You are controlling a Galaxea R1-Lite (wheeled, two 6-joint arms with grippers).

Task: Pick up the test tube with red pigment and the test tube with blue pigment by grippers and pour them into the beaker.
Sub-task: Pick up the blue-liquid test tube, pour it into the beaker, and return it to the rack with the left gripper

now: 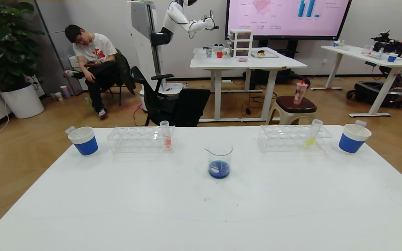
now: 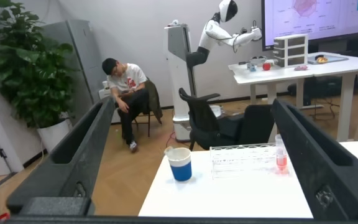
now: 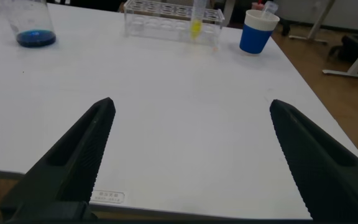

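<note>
Both end effectors, left [image 2: 191, 155] and right [image 3: 191, 155], gaped empty; the light, slippery test tube with red pigment [image 1: 166, 134] suited a gentle upper-wall grasp.

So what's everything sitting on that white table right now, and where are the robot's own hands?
Beaker: one, clear glass, blue liquid inside, table centre.
Test tube with red pigment: one, upright in the left rack.
Yellow tube: one, tilted in the right rack.
Racks: two, clear plastic, left and right.
Paper cups: two, blue and white, far left and far right, a clear tube in each.
Test tube with blue pigment: not seen with liquid.
Table: one, white.
Left gripper: open, empty, off the table's left side.
Right gripper: open, empty, above the table's right part.
</note>
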